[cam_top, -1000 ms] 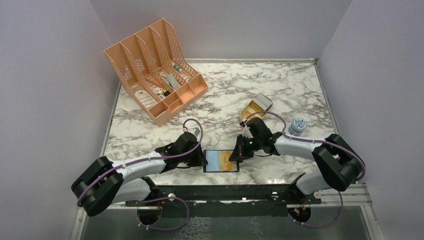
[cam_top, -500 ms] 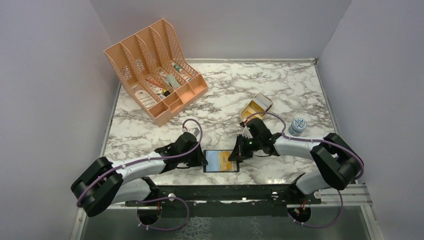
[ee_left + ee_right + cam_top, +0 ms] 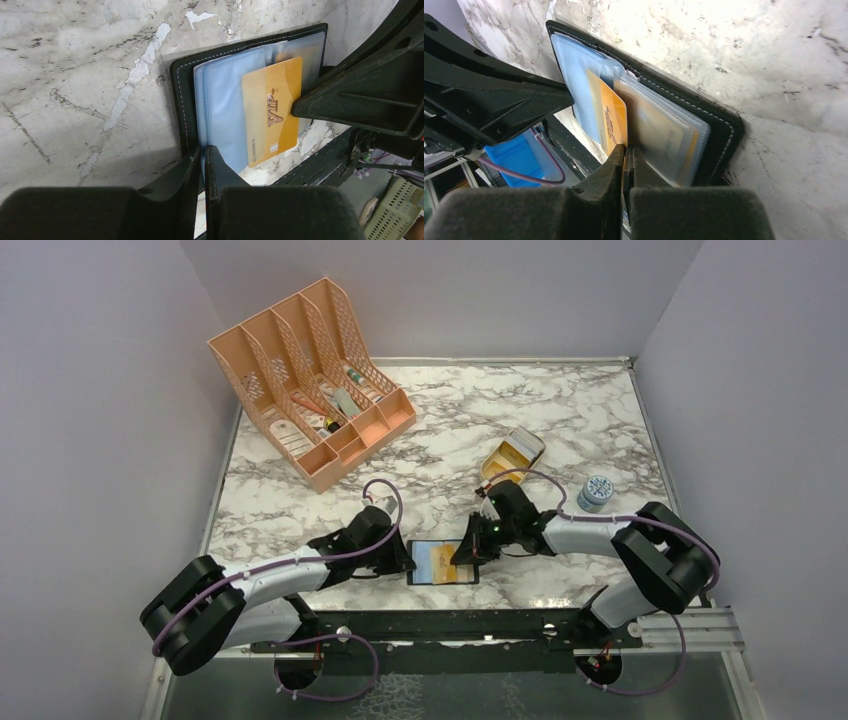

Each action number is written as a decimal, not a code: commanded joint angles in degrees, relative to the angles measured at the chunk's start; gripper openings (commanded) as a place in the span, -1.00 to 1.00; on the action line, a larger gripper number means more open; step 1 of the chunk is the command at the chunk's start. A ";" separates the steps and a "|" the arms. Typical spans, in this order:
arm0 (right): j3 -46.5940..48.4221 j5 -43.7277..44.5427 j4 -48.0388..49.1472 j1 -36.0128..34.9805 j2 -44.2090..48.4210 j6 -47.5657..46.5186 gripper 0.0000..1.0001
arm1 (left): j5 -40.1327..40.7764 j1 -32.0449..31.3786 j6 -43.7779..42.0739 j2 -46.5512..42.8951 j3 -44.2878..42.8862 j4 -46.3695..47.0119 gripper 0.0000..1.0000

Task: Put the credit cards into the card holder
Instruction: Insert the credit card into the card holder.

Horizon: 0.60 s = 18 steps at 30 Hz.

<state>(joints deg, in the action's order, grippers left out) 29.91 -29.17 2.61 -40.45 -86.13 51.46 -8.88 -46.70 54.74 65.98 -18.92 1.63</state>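
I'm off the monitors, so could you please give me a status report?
Left gripper shut on a plastic sleeve of the open card holder. Right gripper shut on gold card, over the sleeves. Nothing blocking.

The table (image 3: 440,430) has a white marble top with grey veins. Plain pale walls (image 3: 100,440) enclose it at 9, 12 and 3 o'clock.

Organiser (image 3: 372,412): peach plastic, lattice sides, four tall bays, low front trays. It stands at 10 o'clock from the table centre, set askew to the table edges. Small items (image 3: 335,405) lie in its bays; their kind cannot be told.

Tin (image 3: 513,455): gold, rectangular, at 2 o'clock from the table centre.

Jar (image 3: 596,492): small, round, blue-grey, at 4 o'clock from the tin, apart from it.

Rail (image 3: 450,625): dark metal, along the table edge at 6 o'clock.

Beyond that edge, the left wrist view shows a green lattice crate (image 3: 395,220), and the right wrist view a blue box (image 3: 519,155).
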 commanded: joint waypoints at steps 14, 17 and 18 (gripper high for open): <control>-0.76 10.21 2.23 -2.97 2.56 5.04 -0.97 | -3.77 -0.41 2.52 -0.41 3.04 3.27 -0.79; -1.46 12.18 1.26 -2.97 4.90 4.90 -0.97 | -3.75 -0.43 2.63 -0.45 3.19 3.27 -0.79; -1.70 12.36 1.37 -2.97 5.25 4.89 -0.98 | -3.77 -0.46 2.67 -0.41 3.28 3.40 -0.80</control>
<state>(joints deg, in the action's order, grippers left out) 29.36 -22.15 4.78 -43.09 -83.57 55.90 -9.87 -46.59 56.90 65.36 -16.93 4.78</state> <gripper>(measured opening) 0.015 0.105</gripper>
